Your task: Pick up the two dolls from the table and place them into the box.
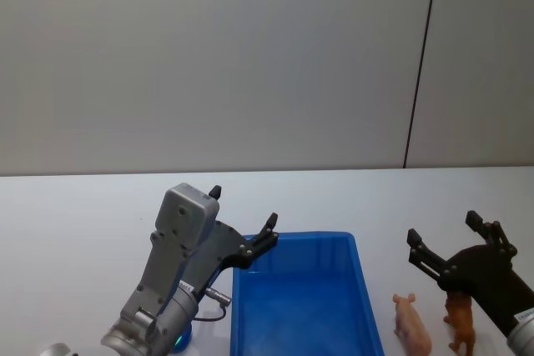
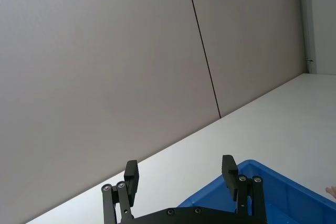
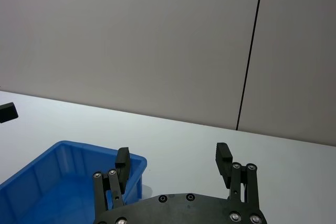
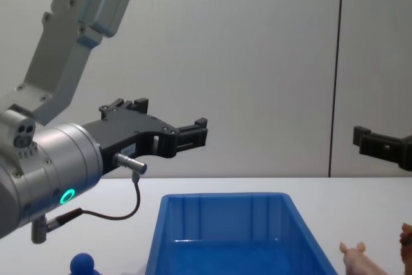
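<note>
The box (image 1: 296, 238) is an open blue bin on the white table (image 1: 75, 206), near the front centre, with nothing visible inside it. To its right lie the two dolls: a pale pink pig-like one (image 1: 411, 324) and a brown one (image 1: 460, 323). My left gripper (image 1: 244, 208) hovers open over the box's far-left corner. My right gripper (image 1: 444, 228) hangs open just above and behind the brown doll, touching neither doll. The box (image 4: 222, 223) and pink doll (image 4: 357, 257) also show from the side in the chest view, and the left gripper (image 2: 180, 174) and right gripper (image 3: 172, 158) each hold nothing.
A plain grey wall with a dark vertical seam (image 1: 421, 64) stands behind the table. A small blue object with a round top sits on the table below the left arm's wrist. Bare tabletop stretches behind the box and to the left.
</note>
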Tool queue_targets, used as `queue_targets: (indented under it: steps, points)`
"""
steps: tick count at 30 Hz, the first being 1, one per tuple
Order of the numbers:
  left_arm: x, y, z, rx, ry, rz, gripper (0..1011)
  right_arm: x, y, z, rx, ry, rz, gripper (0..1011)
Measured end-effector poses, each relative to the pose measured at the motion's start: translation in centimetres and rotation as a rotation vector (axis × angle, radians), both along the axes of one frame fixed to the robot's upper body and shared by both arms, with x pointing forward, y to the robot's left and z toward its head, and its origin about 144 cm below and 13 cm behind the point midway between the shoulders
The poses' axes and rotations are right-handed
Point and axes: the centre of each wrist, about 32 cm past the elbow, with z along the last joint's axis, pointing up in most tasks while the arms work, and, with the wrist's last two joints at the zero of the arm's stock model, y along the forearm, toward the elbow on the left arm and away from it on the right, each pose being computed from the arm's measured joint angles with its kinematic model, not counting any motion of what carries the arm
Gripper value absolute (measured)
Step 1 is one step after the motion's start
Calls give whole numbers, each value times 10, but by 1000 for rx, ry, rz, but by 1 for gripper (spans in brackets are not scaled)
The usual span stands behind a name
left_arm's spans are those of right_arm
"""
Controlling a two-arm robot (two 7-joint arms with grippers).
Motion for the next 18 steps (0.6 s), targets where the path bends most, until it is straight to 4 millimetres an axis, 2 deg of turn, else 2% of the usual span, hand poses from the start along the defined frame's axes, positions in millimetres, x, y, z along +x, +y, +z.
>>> queue_targets:
  steps: [18]
  points:
    - [0, 0, 0, 0, 0, 0, 1001, 0, 0, 0, 0, 0, 0, 1001]
